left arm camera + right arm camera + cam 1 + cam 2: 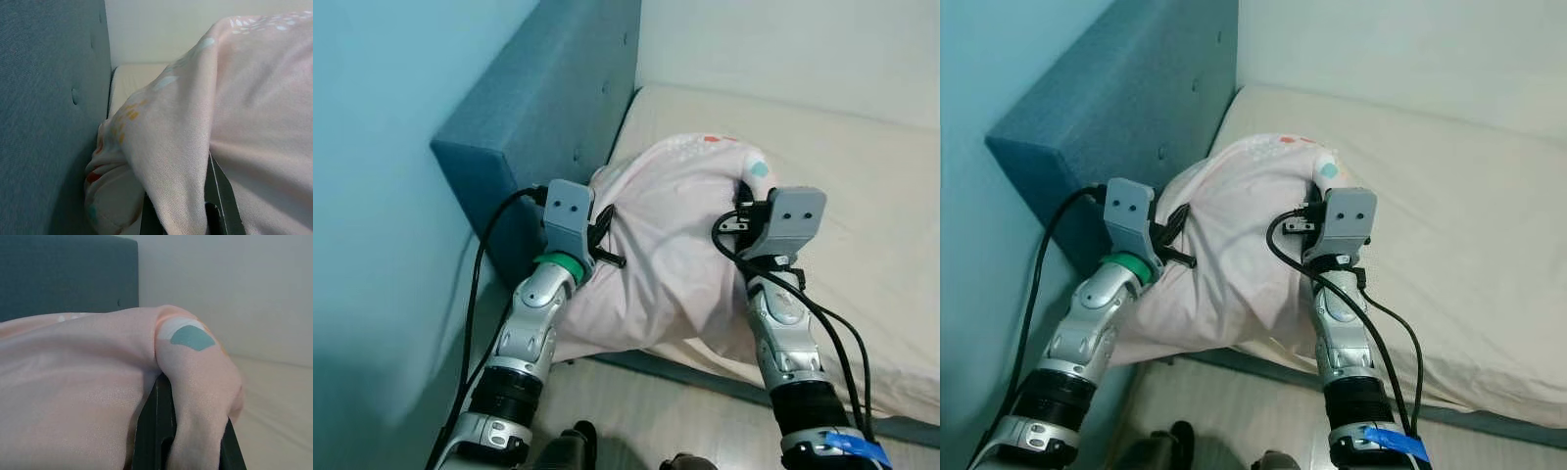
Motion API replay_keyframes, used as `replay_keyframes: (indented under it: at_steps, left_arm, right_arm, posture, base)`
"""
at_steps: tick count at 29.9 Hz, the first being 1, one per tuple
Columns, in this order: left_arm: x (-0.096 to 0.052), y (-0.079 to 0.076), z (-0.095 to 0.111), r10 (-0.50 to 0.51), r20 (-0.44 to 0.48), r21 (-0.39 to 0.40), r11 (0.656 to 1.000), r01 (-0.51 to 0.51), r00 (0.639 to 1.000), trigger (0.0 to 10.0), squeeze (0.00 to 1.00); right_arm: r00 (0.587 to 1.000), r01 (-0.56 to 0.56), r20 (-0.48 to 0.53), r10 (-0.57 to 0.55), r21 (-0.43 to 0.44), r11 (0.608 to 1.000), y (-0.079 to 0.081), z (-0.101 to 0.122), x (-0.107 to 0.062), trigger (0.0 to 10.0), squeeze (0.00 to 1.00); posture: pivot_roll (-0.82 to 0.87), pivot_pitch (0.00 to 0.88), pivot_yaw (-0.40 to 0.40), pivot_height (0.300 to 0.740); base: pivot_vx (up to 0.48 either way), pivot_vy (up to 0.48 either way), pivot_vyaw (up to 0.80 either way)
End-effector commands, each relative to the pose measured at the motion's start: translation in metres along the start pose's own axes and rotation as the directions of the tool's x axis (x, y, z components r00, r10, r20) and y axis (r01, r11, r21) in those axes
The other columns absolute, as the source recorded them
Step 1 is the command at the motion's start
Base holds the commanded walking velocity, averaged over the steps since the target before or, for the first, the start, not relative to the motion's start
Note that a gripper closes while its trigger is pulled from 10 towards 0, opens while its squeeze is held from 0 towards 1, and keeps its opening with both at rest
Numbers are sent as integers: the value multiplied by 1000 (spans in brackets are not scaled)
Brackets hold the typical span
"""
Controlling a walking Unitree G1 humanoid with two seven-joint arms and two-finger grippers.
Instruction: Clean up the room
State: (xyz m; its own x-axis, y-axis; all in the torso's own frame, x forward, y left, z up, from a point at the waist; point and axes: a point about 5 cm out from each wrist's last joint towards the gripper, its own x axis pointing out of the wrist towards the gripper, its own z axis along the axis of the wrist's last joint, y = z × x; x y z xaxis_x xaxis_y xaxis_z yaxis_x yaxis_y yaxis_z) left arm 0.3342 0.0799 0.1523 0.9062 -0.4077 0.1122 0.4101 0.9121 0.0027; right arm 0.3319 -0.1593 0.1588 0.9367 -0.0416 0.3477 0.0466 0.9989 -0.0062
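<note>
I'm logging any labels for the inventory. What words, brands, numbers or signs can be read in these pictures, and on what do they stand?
None: no text can be read.
The pink blanket, held by the left gripper and the right gripper, bears only coloured shapes, no letters.
The blue band on the right arm shows no legible writing.

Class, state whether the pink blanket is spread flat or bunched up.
Bunched up: the pink blanket sits heaped by the headboard, pinched by both grippers.
</note>
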Motion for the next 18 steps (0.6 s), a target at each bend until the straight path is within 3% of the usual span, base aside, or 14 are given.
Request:
replay_keyframes:
  at_steps: [1, 8, 18]
  left_arm:
    - [-1, -4, 5, -17, 29, 4, 1000, 16, 999, 10000, 0]
    - [-3, -7, 5, -47, 46, -19, 999, 48, 998, 10000, 0]
    - [-1, -10, 8, -75, 63, -26, 997, 77, 995, 10000, 0]
  right_arm:
    - [999, 1, 32, -1, 8, 1000, 0, 6, 2, 10000, 0]
    - [999, 1, 34, -1, 6, 1000, -1, 6, 1, 10000, 0]
    - [999, 6, 38, -6, 6, 1000, -2, 7, 1, 10000, 0]
  posture:
    - [33, 53, 27, 740]
    - [26, 46, 31, 740]
    - [25, 30, 37, 740]
  base:
    - [0, 0, 0]
    - [0, 0, 0]
    - [324, 0, 0]
